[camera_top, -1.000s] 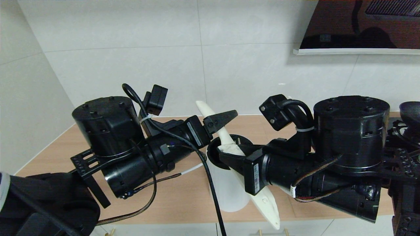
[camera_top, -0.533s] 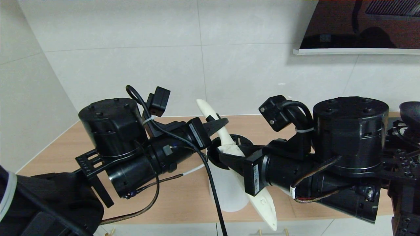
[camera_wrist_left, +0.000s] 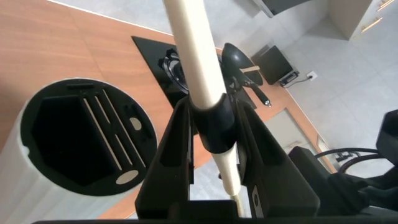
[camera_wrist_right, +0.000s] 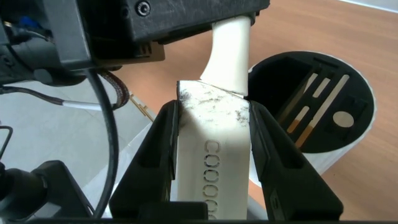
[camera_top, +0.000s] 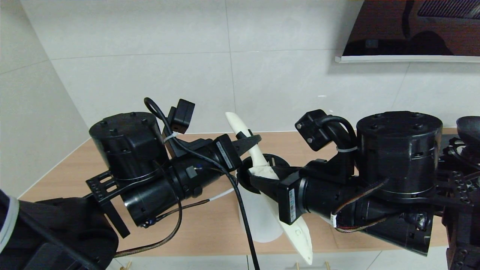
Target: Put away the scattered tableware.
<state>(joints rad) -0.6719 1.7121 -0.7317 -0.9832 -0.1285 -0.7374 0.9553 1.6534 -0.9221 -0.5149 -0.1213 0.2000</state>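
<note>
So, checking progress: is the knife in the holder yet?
Out. The left gripper and right gripper both clamp the knife in the air, outside the holder.

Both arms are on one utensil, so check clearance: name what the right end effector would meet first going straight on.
Probably the left end effector, shut on the handle of the white knife just ahead; how close it is remains unclear.

bright, even light from overhead falls on the pale wall tiles (camera_top: 262, 75); a soft shadow sits under the glossy dark hood (camera_top: 412, 30) (it mirrors the room), and tile lines slant toward the edges.
</note>
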